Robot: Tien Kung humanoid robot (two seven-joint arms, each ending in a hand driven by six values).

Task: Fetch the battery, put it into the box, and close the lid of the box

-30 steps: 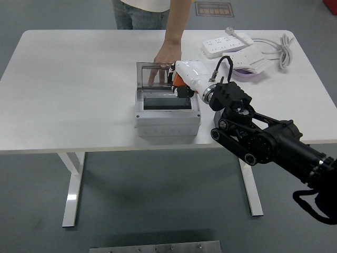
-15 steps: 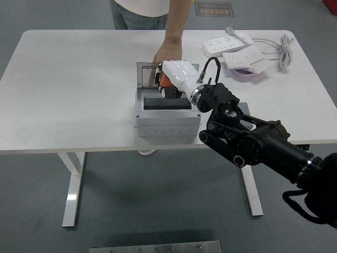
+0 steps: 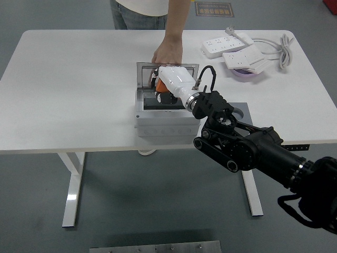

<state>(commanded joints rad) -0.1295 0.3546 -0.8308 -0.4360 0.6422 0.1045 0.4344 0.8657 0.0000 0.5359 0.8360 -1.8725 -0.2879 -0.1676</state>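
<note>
The wide white rectangular desk [image 3: 63,79] carried everything. My black jointed right arm [image 3: 253,150] came in from the lower right corner of the view and crossed the desk's near edge. Near the middle of that near edge sat the light grey plastic box [image 3: 166,122], its clear hinged lid [image 3: 145,74] standing upright along its far side. Inside the box I could see a dark rectangular shape, but I could not tell whether it was the battery or only the box's dark interior.

My white-shelled right robot hand [image 3: 164,90] hung over the open box, just in front of the upright lid, with orange and black parts showing beneath the shell. Its fingers were tucked under the shell, so I could not tell whether they were curled, spread, or gripping anything.

A person stood at the far edge of the desk, and the person's hand [image 3: 167,52] reached down to the top of the lid and rested on or just behind it, very near my robot hand.

Toward the far right corner lay two white power strips [image 3: 229,45], with their coiled white cable [image 3: 281,47] beside them and a small pale purple dish [image 3: 243,73] partly under one strip.
</note>
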